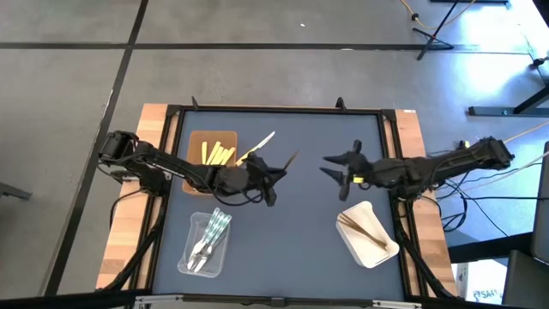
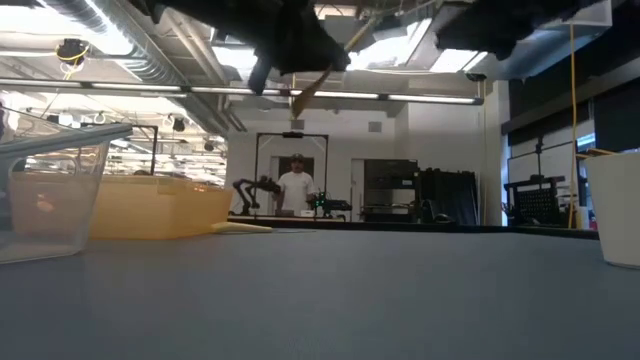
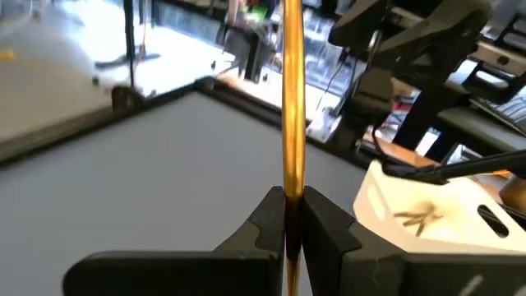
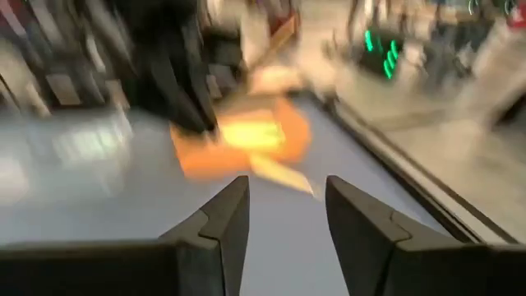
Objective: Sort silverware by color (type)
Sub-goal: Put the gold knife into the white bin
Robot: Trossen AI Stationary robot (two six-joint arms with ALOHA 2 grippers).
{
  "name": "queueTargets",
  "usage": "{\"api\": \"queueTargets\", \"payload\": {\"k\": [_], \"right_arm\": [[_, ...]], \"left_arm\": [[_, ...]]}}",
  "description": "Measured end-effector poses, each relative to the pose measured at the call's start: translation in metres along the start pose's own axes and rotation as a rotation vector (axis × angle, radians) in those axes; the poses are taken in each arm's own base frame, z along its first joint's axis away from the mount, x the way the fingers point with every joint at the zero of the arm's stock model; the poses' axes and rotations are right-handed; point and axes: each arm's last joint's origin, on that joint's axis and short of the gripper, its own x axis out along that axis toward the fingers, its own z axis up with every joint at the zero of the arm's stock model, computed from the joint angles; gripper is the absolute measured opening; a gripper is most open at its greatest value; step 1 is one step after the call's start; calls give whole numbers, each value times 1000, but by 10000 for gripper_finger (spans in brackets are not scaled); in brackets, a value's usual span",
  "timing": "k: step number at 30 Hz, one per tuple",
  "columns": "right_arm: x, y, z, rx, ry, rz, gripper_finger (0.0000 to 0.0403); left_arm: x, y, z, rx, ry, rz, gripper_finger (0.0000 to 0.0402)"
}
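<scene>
The left end effector (image 1: 276, 178) reaches out level above mid-bench (image 1: 300, 232), clenched on a thin gold-coloured utensil (image 3: 292, 107) jutting forward from its tips. The right end effector (image 1: 330, 166) faces it, released, empty.

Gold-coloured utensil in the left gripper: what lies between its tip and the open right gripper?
Nothing. In the high view the gold-coloured utensil juts from the left gripper toward the right gripper, with only bare blue-grey table between.

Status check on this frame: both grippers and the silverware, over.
Left gripper shut on gold-coloured utensil, above table centre. Right gripper open, empty, opposite. Nothing between them.
</scene>
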Motion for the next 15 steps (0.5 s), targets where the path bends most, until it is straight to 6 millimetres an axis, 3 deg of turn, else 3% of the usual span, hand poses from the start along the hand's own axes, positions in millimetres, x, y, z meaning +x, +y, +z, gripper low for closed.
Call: {"api": "queueTargets", "payload": {"k": [6, 15], "right_arm": [[9, -8, -7, 178, -346, 153, 149], [43, -17, -18, 227, -348, 254, 149]], "left_arm": [[0, -3, 7, 70, -63, -24, 19], [0, -4, 11, 110, -101, -35, 20]]}}
